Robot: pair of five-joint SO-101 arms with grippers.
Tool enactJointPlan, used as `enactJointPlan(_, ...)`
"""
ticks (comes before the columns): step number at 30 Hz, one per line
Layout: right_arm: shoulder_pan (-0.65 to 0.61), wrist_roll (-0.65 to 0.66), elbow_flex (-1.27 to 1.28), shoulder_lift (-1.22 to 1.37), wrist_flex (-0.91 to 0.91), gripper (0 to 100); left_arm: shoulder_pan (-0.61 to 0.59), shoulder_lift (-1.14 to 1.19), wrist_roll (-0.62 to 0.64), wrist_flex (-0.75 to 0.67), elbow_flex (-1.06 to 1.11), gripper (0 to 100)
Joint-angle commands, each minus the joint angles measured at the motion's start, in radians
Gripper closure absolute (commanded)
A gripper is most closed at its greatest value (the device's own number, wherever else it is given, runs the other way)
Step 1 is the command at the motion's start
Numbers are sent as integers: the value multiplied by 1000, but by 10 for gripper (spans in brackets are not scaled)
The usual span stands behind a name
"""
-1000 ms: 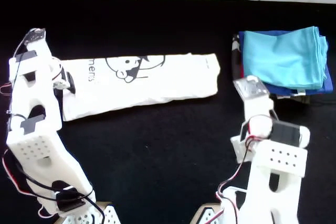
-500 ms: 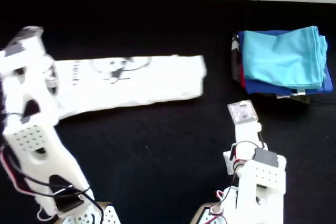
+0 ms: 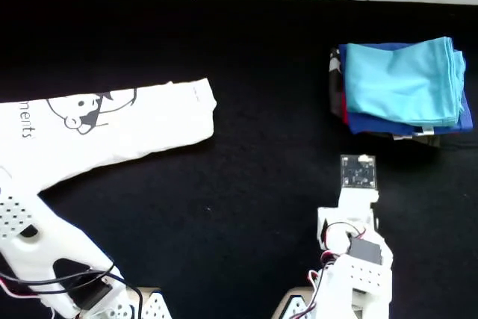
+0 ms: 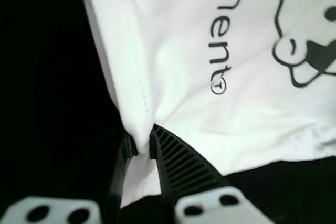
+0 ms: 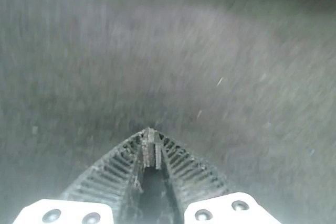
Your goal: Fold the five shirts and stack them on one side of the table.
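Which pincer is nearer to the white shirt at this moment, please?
Left. The left pincer is clamped on the white shirt's edge; the right pincer is shut over the bare black table, apart from the shirt.

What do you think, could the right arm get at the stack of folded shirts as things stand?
Probably yes. The right arm sits near the stack, with only black table between them and nothing in the way; its fingers are shut and empty.
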Motion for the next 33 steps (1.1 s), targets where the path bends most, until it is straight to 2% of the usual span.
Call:
enactJointPlan(1,16,-6,108,-96,-39,992,93,-38,0,84,-67,992)
enactJointPlan(11,56,-9,140,-206,30,992,483,-283,0,80,240,992)
enactJointPlan(17,56,-6,140,-206,30,992,713,-329,-2,75,248,992)
enactJointPlan(21,59,-8,140,-211,28,992,842,-323,-2,8,252,992)
enactJointPlan(27,61,-8,140,-209,28,992,900,-203,-2,-166,248,992)
enactJointPlan(33,61,-6,140,-209,28,992,912,-108,-2,-207,248,990)
